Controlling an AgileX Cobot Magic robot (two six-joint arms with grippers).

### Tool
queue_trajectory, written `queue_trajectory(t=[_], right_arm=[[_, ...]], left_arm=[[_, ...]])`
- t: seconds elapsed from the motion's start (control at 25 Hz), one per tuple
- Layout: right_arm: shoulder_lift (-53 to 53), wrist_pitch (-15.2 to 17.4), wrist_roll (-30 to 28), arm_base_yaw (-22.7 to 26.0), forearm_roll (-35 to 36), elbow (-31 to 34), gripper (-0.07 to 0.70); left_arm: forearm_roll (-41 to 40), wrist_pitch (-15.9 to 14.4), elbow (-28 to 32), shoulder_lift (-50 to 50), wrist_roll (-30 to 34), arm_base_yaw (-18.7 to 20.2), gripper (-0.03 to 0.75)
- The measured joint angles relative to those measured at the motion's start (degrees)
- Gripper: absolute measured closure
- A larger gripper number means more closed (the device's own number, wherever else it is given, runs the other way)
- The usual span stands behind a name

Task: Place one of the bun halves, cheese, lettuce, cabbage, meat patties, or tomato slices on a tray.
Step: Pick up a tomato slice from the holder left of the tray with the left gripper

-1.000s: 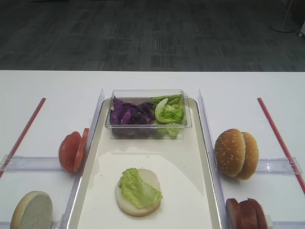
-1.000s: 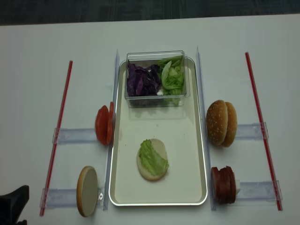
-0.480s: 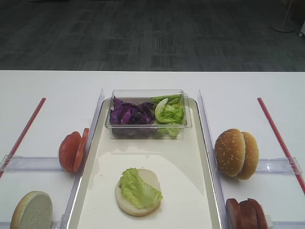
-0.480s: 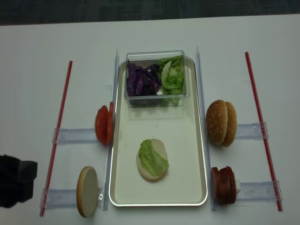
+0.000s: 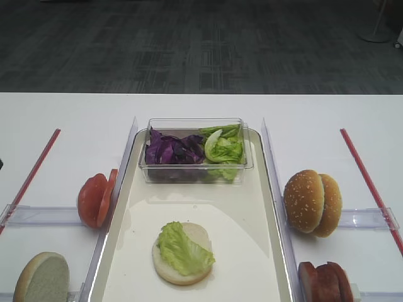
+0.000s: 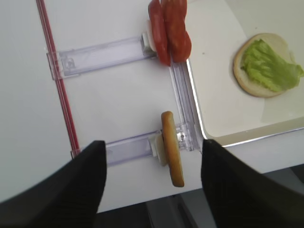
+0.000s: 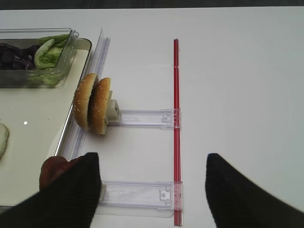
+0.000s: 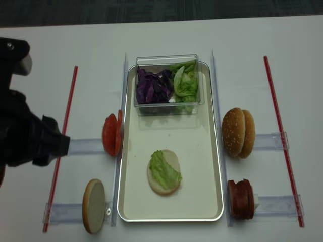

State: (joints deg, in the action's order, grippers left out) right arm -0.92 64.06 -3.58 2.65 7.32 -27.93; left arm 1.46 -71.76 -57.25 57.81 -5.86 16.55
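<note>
Left gripper [image 6: 149, 175], jaws spread and empty, hovers near-left above upright tomato slices [image 6: 169, 28], racked for easy grasping beside the tray [image 6: 216, 95]; right gripper [image 7: 152, 190] likewise open.

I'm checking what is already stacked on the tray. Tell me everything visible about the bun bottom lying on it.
The pale round flat-faced bun bottom lies flat, cut face up, on the glossy cream-white rectangular tray, in its near half and roughly centred. A ruffled light green lettuce leaf rests on top, covering much of the face. It looks soft and bready with a tan edge. Nothing else touches it.
</note>
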Motion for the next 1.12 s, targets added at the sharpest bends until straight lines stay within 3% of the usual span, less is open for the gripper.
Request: queue_trajectory(t=[0.52,0.76,1.12], right_arm=[[0.0,0.0,0.0,0.0,0.0,0.0,0.131],[0.0,0.0,0.0,0.0,-0.1,0.0,0.131],[0.0,0.0,0.0,0.0,-0.1,0.0,0.131]], left_arm=[[0.0,0.4,-9.9,17.7,-2.8,1.2,0.301],[-2.2,0.9,-13.1,24.1,-6.5,8.3,0.301],[-11.1,1.4,-15.4,33.5,-22.8,16.1,0.328]])
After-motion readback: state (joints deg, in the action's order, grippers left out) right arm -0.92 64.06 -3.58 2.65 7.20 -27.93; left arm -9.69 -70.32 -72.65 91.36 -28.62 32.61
